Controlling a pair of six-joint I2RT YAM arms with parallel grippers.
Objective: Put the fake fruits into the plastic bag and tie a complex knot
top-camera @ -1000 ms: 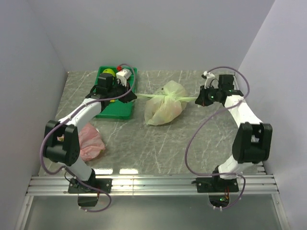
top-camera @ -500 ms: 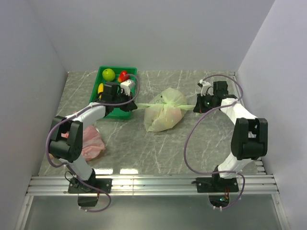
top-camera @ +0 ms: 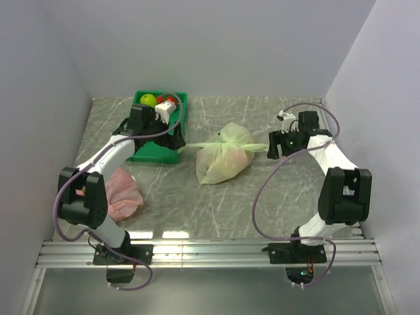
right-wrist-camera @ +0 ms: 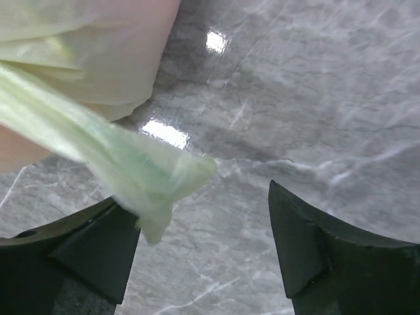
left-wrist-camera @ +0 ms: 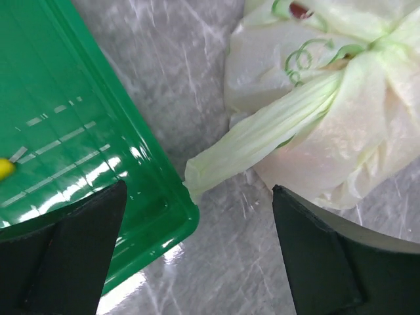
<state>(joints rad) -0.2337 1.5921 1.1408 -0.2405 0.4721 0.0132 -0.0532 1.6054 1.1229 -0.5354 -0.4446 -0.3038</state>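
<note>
The left hand (left-wrist-camera: 198,210) stands wide, its two dark fingers (left-wrist-camera: 65,256) well apart and holding nothing. Between them, in the left wrist view, lies the free end of a twisted handle loop (left-wrist-camera: 262,134) of the plastic bag (top-camera: 211,169). Its tip is just beside the near corner of a green tray (left-wrist-camera: 79,131); whether it touches the rim I cannot tell. The loop runs back to a knot (left-wrist-camera: 387,42) gathered at the top of the bag. A sliver of yellow (left-wrist-camera: 3,168) shows at the tray's left edge in that view

The right hand (right-wrist-camera: 197,197) is also wide and grips nothing. The bag's other handle tail (right-wrist-camera: 131,164), blurred, hangs across the gap with its end by the finger on the left of that view; contact cannot be judged. Under it is the bare grey marbled counter (right-wrist-camera: 295,98)

From above, the bag sits on the counter between the two hands, closed at the top, with a tail pointing toward each hand. The fake fruits (top-camera: 230,156) inside show only as pale yellow and pinkish shapes through the thin plastic. In the tray at the far left, a green apple (top-camera: 149,100) and a small red fruit (top-camera: 169,100) lie outside the bag. A pink bag (top-camera: 123,197) lies crumpled on the counter beside the left arm
</note>
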